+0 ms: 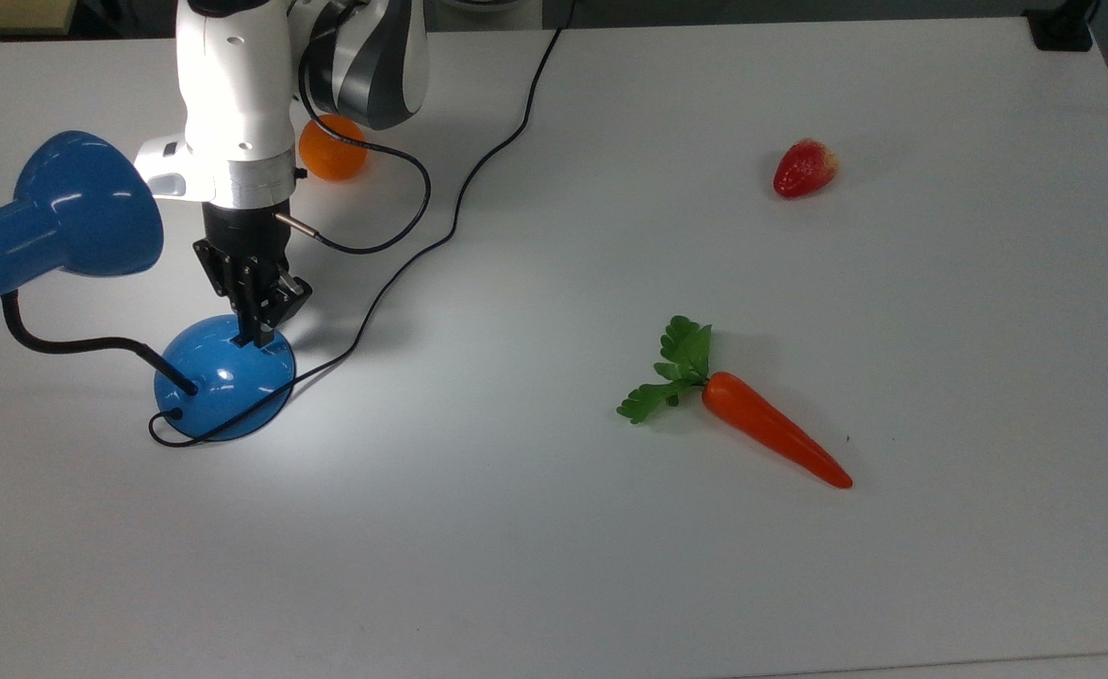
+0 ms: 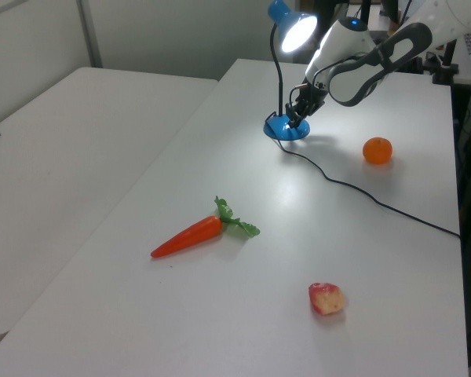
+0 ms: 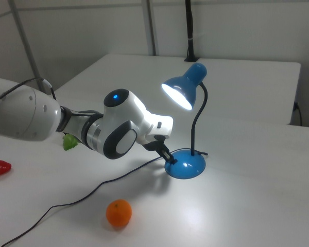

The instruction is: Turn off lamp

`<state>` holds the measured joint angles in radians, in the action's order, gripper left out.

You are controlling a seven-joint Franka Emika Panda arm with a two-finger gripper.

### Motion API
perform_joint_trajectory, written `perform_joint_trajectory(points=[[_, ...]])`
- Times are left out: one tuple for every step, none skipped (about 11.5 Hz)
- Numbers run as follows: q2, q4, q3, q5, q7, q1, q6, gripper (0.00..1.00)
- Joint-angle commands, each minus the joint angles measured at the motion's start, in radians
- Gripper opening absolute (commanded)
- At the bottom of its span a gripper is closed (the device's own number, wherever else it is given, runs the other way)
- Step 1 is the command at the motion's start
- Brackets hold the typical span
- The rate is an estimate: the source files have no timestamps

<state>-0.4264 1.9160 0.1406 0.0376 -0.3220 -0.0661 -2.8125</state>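
— What carried it all?
— A white table [image 1: 554, 585]. The lamp [image 1: 223, 377] stood on it at the top view's left, its cord [image 1: 459, 203] trailing across the surface.
— And the rest?
— An orange [image 1: 332, 151] behind the lamp's base, a strawberry [image 1: 804, 168] well apart at the top view's right, a carrot [image 1: 766, 429] near the middle.
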Motion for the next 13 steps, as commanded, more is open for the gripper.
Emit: perform_joint_trajectory(points=[[-0.023,-0.002,0.010,-0.005,-0.019,0.015,-0.022,0.19],[-0.025,-0.002,0.010,-0.005,-0.019,0.015,-0.022,0.19],[-0.025,0.000,0.010,-0.005,-0.019,0.015,-0.022,0.19],[-0.025,0.002,0.010,-0.005,-0.019,0.015,-0.022,0.18],[-0.025,0.003,0.010,-0.005,-0.019,0.015,-0.022,0.18],[-0.025,0.003,0.010,-0.005,-0.019,0.015,-0.022,0.18],[-0.025,0.003,0.010,-0.005,-0.019,0.015,-0.022,0.18],[-0.023,0.003,0.010,-0.005,-0.019,0.015,-0.022,0.18],[-0.021,0.003,0.010,-0.005,-0.019,0.015,-0.021,0.18],[-0.009,0.005,0.010,-0.007,-0.019,0.014,-0.015,0.18],[0.008,0.006,0.010,-0.007,-0.019,0.015,-0.009,0.18],[0.029,0.009,0.010,-0.007,-0.020,0.015,0.011,0.18],[0.056,0.006,0.011,-0.007,-0.020,0.017,0.094,0.18]])
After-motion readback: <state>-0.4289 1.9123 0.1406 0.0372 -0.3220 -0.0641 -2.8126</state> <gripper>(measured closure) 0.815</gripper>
